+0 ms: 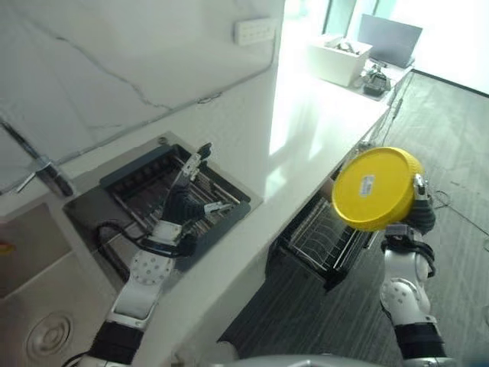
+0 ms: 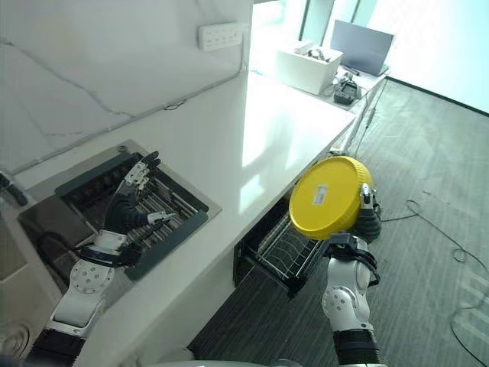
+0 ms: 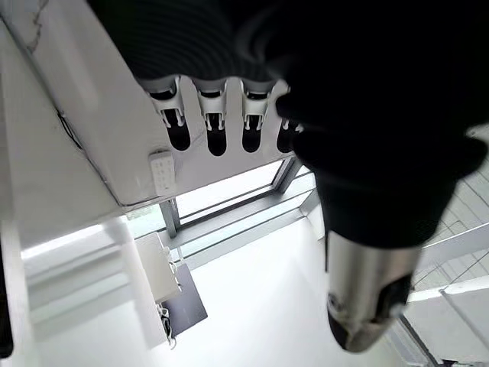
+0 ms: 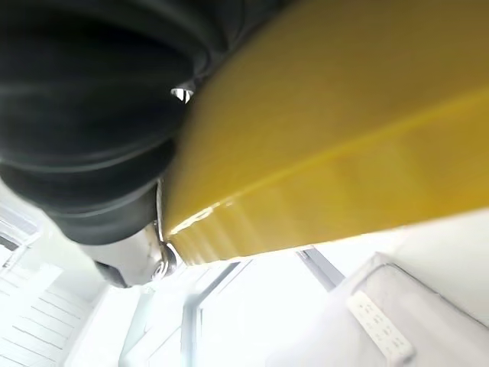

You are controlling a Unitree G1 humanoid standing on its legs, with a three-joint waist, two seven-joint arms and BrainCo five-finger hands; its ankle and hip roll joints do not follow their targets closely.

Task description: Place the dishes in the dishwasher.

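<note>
One yellow plate (image 1: 376, 187), one dishwasher rack (image 1: 328, 243) pulled out, one sink drying rack (image 1: 177, 195); two robot hands, left hand (image 1: 192, 197), right hand (image 1: 420, 208); one wall socket strip (image 1: 254, 30), one white box (image 1: 339, 59), one laptop (image 1: 390, 40)

The yellow plate (image 1: 377, 188) stands upright before the right hand (image 2: 370, 218) and hides most of its fingers, so how they grip it cannot be told. The plate also covers part of the pulled-out dishwasher rack (image 2: 281, 252), whose inner end is lost in the dark under the desk (image 2: 252, 138). What lies in the white box (image 1: 338, 58) at the desk's far end is too small to tell.
</note>
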